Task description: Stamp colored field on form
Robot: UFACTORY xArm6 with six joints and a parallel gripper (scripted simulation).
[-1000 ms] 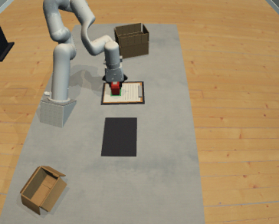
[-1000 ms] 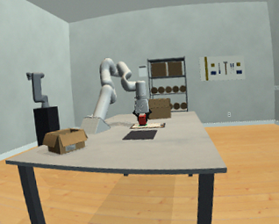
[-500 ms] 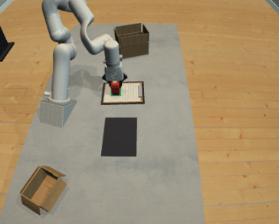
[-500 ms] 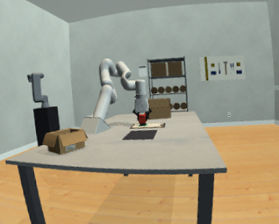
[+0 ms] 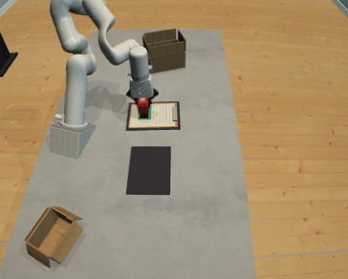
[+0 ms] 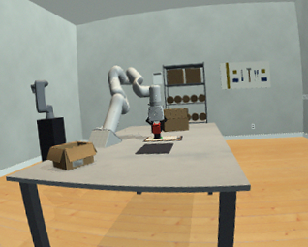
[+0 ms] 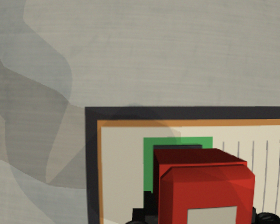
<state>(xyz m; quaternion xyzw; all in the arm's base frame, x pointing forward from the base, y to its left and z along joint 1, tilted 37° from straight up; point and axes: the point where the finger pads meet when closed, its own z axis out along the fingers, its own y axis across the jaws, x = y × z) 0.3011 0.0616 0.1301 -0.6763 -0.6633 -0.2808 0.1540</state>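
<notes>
The end effector points straight down and pinches the red stamp between its fingers, right over the green field at the left end of the form. From the wrist view the stamp covers most of the field, with green showing along its far and left sides; whether it touches the paper cannot be told. The form lies on a dark clipboard in the far half of the counter. The black mat lies nearer the middle. One cardboard box stands at the far edge, an open box lies at the near left corner.
</notes>
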